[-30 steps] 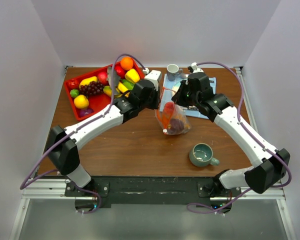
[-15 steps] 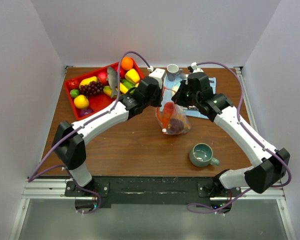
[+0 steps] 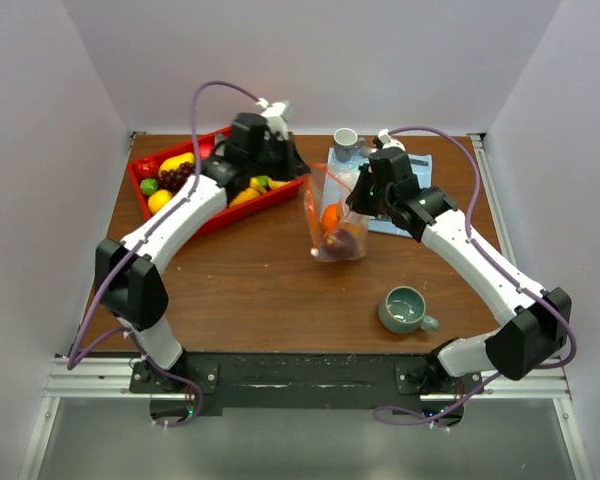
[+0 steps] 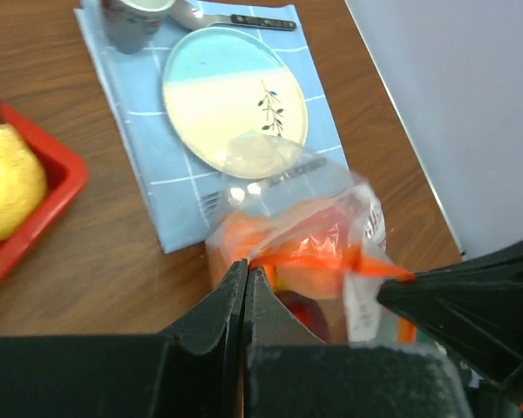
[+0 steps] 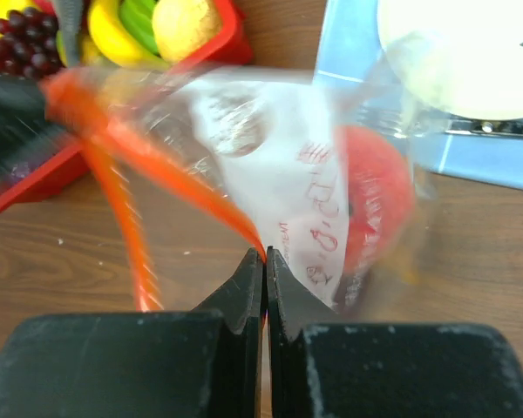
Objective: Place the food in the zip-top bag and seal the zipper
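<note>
The clear zip-top bag [image 3: 335, 215] hangs between my two grippers above the table's middle. It holds an orange [image 3: 331, 217] and a red piece [image 5: 379, 200]. My left gripper [image 4: 246, 266] is shut on the left end of the orange-red zipper [image 4: 318, 259]. My right gripper [image 5: 264, 254] is shut on the zipper's [image 5: 174, 178] other end. In the top view the left gripper [image 3: 302, 172] is at the bag's back left and the right gripper [image 3: 354, 200] at its right. More food lies in the red tray [image 3: 138, 182]: grapes [image 3: 180, 175] and a lemon [image 3: 160, 200]. I see a white slider low at the front of the zipper.
A blue cloth [image 4: 139, 131] at the back holds a plate [image 4: 235, 100], a grey cup [image 3: 346, 140] and a spoon [image 4: 235, 17]. A green mug [image 3: 405, 308] stands front right. The tray's corner [image 5: 218, 43] is close to the bag's left.
My left arm has swung back and to the left toward the tray. The bag has shifted a little back and left, and its zipper edge now stretches between both grippers.
</note>
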Tool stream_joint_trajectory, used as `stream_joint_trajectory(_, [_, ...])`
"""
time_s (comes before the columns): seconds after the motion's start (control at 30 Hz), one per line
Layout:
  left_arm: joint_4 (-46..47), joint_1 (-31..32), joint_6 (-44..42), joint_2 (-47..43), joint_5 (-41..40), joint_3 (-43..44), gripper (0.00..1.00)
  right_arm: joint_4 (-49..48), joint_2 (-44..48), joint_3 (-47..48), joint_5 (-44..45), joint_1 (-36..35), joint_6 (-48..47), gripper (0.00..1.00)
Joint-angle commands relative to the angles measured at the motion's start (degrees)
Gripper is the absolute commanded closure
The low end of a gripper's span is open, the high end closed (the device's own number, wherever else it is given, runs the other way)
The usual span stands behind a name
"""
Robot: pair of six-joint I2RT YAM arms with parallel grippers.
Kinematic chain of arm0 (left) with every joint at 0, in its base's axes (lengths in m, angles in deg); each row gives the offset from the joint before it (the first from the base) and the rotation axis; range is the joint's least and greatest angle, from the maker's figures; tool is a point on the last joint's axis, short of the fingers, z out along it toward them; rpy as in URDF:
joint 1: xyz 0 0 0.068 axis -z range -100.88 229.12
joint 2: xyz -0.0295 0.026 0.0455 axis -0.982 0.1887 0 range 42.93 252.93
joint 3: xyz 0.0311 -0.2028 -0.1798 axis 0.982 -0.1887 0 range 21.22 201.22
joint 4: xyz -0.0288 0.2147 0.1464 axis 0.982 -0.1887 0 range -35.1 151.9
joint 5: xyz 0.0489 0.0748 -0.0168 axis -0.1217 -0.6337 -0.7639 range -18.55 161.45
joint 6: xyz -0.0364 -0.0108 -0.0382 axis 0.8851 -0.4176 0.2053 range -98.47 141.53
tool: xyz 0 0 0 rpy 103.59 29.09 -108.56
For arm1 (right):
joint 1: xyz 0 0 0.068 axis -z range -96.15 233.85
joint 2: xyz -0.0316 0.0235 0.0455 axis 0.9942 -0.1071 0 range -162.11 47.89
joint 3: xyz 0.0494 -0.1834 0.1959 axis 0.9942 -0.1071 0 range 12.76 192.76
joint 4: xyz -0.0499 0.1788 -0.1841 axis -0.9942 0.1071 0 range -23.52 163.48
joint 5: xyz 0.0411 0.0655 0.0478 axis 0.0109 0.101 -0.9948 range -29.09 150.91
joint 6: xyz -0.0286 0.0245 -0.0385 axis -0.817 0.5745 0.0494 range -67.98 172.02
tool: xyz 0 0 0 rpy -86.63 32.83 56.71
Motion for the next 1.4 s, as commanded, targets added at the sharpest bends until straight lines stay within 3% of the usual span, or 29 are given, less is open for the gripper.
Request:
stream_joint_trajectory(0.0, [0.79, -4.48, 3.7, 0.86, 16.1, 0.17, 1.0, 1.97, 2.36, 1.33, 6.59, -0.17, -3.23, 1.0])
stream_joint_trajectory(0.27, [0.61, -2.91, 3.96, -0.64, 17.86, 2.0, 1.0, 6.64, 1.31, 11.0, 8.27, 0.44, -5.25, 1.0])
stream_joint_trajectory(0.43, [-4.04, 1.05, 2.55, 1.74, 15.15, 9.39, 1.0, 7.08, 0.16, 14.69, 7.3, -2.98, -4.46, 1.0])
stream_joint_trajectory(0.57, [0.0, -2.28, 5.72, -0.81, 11.37, 3.34, 1.0, 10.06, 0.51, 15.66, 10.81, -1.76, -6.39, 1.0])
stream_joint_trajectory(0.63, [-1.92, -2.11, 4.23, 0.41, 9.87, 3.5, 1.0, 10.51, 2.17, 15.49, 10.39, 0.61, -7.01, 1.0])
stream_joint_trajectory(0.73, [2.36, -0.54, 5.98, 0.77, 11.45, -0.71, 1.0, 11.82, 2.97, 16.45, 11.08, 1.06, -7.8, 1.0])
stream_joint_trajectory(0.93, [4.65, 5.0, 6.59, 3.67, 9.96, 2.97, 0.99, 14.9, 5.6, 16.28, 15.21, 1.49, -9.29, 1.0])
stream_joint_trajectory(1.07, [6.15, 5.62, 7.21, 3.67, 7.86, 2.46, 0.96, 14.91, 6.31, 16.63, 13.47, 1.67, -9.04, 1.0])
stream_joint_trajectory(1.17, [7.12, 5.18, 6.25, 4.2, 4.87, 0.52, 0.88, 12.54, 4.21, 15.49, 9.7, 1.67, -7.54, 1.0])
stream_joint_trajectory(1.27, [6.86, 4.48, 3.45, 4.73, -0.13, -0.27, 0.59, 7.02, 2.19, 11.37, 4.78, 1.58, -5.97, 1.0])
stream_joint_trajectory(1.3, [6.25, 3.61, 2.82, 4.73, -1.63, -0.54, 0.42, 5.51, 0.79, 8.92, 3.45, 1.58, -5.52, 1.0])
stream_joint_trajectory(1.37, [5.98, 2.29, 1.42, 2.98, -6.2, -1.76, 0.27, 1.13, -0.54, 6.88, -0.5, 1.5, -4.21, 1.0])
